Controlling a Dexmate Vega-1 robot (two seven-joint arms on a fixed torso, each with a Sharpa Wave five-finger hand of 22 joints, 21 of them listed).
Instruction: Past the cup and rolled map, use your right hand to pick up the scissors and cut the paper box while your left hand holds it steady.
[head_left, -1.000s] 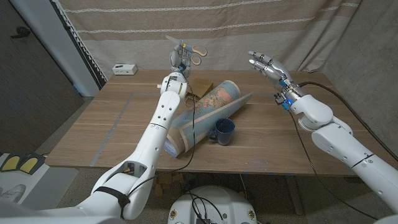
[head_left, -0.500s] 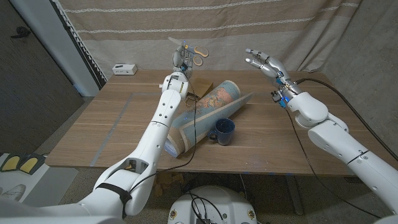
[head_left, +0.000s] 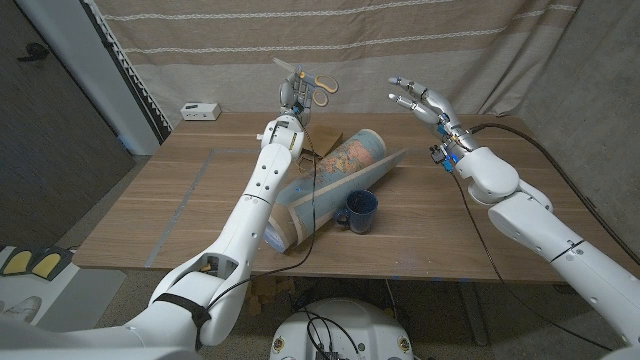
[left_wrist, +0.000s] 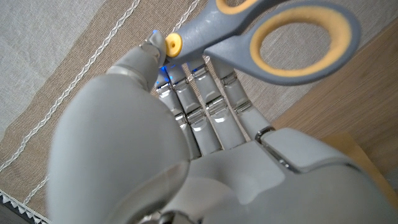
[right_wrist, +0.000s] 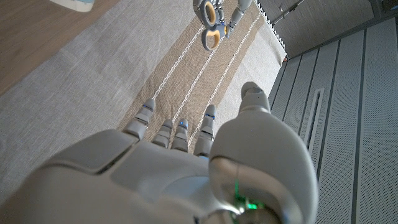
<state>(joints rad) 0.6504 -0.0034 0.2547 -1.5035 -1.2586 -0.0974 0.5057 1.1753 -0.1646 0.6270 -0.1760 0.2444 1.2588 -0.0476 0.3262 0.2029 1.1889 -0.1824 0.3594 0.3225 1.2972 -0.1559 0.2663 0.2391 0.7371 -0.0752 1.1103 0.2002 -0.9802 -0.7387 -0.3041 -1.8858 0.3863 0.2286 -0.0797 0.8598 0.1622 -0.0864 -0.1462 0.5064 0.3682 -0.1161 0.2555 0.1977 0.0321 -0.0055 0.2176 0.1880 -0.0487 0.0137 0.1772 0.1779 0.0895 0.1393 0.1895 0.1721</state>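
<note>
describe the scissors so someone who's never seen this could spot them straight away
Start at the wooden table and follow the left arm up past the rolled map to the left hand, raised against the curtain. The scissors are held there: grey handles with yellow-orange lining, the only thing held off the table.

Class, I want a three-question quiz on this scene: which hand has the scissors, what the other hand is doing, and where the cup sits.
1. True or false: the right hand holds the scissors.
2. The right hand is: A) open in the air B) pressing the box C) gripping the cup.
3. Fill in: the cup stands beside the rolled ____.

Key: 1 false, the left hand holds them; 2 A; 3 map.
</note>
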